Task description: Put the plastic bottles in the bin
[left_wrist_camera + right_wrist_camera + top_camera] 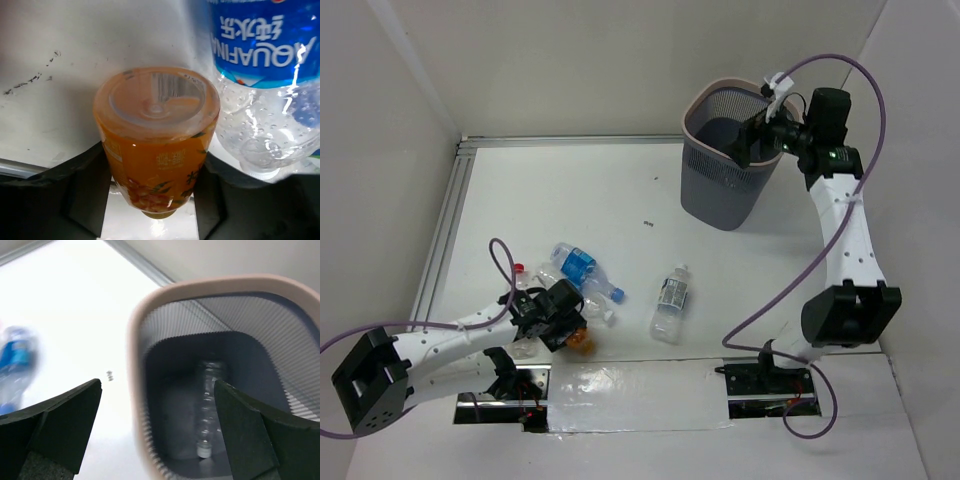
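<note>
One orange bottle [156,150] in left gripper [152,195], base facing wrist camera.

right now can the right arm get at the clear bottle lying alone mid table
Probably yes: the right gripper is open and empty over the bin, and that clear bottle lies apart, nothing between.

Left end effector [568,322] clamped low; right end effector [159,387] spread wide.
</note>
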`<act>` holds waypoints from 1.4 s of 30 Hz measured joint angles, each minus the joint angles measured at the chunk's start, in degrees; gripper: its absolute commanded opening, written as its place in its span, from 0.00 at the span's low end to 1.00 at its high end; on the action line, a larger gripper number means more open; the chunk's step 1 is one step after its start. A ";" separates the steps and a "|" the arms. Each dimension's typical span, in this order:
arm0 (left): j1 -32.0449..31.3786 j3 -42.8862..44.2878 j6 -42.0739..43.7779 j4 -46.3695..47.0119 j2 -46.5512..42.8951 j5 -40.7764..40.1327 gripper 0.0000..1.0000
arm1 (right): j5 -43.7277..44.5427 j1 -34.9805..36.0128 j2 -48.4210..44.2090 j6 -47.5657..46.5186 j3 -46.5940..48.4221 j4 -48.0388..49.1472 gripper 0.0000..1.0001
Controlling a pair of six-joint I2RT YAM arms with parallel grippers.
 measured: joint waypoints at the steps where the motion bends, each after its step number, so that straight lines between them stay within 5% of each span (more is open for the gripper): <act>1: -0.33 0.11 0.70 -0.09 0.04 -0.28 0.40 | -2.78 -0.26 -2.10 -1.09 -1.70 -0.42 1.00; 4: -2.69 1.07 1.14 -1.84 -0.74 -1.14 0.19 | -10.97 -0.57 -8.85 -6.95 -7.15 -1.36 0.98; 6: -5.18 3.26 2.36 -4.20 -2.93 -1.68 0.10 | -15.52 -0.52 -13.73 -12.68 -11.02 -2.75 0.86; 7: -6.40 4.83 3.15 -5.29 -4.33 -1.86 0.04 | -17.16 -0.37 -15.98 -15.45 -13.03 -3.48 0.72; 8: -7.80 6.75 4.07 -6.23 -6.05 -2.16 0.02 | -18.34 -0.09 -18.10 -17.64 -14.91 -4.24 0.39; 11: -10.95 14.08 8.37 -8.48 -10.10 -3.19 0.00 | -20.90 0.50 -23.12 -22.05 -19.37 -6.16 0.04; 12: -11.43 16.52 10.36 -8.72 -10.84 -3.34 0.00 | -21.09 0.70 -24.26 -23.10 -20.76 -6.54 0.00; 15: -11.72 24.20 20.04 -6.58 -11.21 -4.39 0.00 | -20.39 0.96 -27.74 -24.79 -26.58 -7.82 0.02; 16: -11.74 26.71 24.13 -5.03 -10.29 -5.16 0.00 | -19.76 0.96 -28.61 -25.22 -28.63 -8.44 0.14; 18: -11.43 31.02 32.06 0.17 -7.98 -6.14 0.00 | -18.01 0.96 -29.75 -25.73 -31.54 -10.34 0.62; 20: -9.66 36.30 40.17 6.73 -3.06 -5.88 0.00 | -16.15 0.96 -30.62 -26.25 -33.75 -11.82 0.99; 27: 3.76 58.36 57.18 30.23 23.28 4.17 0.00 | -11.23 0.46 -40.54 -29.88 -41.09 -15.56 0.98; 29: 6.49 68.30 58.45 33.55 32.35 8.13 0.00 | -10.95 0.46 -43.52 -31.06 -43.54 -16.46 0.88; 33: 9.79 83.78 56.26 42.80 47.65 14.58 0.06 | -10.58 0.46 -45.99 -32.46 -47.76 -19.58 0.50; 34: 10.25 86.53 55.39 45.05 50.69 15.30 0.08 | -10.27 0.46 -45.88 -32.83 -48.68 -20.20 0.48; 36: 10.71 91.84 52.89 47.89 56.33 15.91 0.17 | -9.75 0.46 -45.48 -32.87 -49.72 -21.38 0.50; 38: 10.51 98.92 51.65 49.90 62.53 15.67 0.29 | -9.16 0.15 -45.48 -32.48 -50.71 -21.75 0.68; 40: 9.81 104.61 51.54 50.90 67.78 14.56 0.58 | -8.74 -0.09 -46.12 -32.28 -51.21 -21.84 0.76; 42: 8.61 107.71 52.02 51.78 71.63 12.48 0.73 | -8.57 -0.17 -46.84 -32.28 -51.34 -21.86 0.86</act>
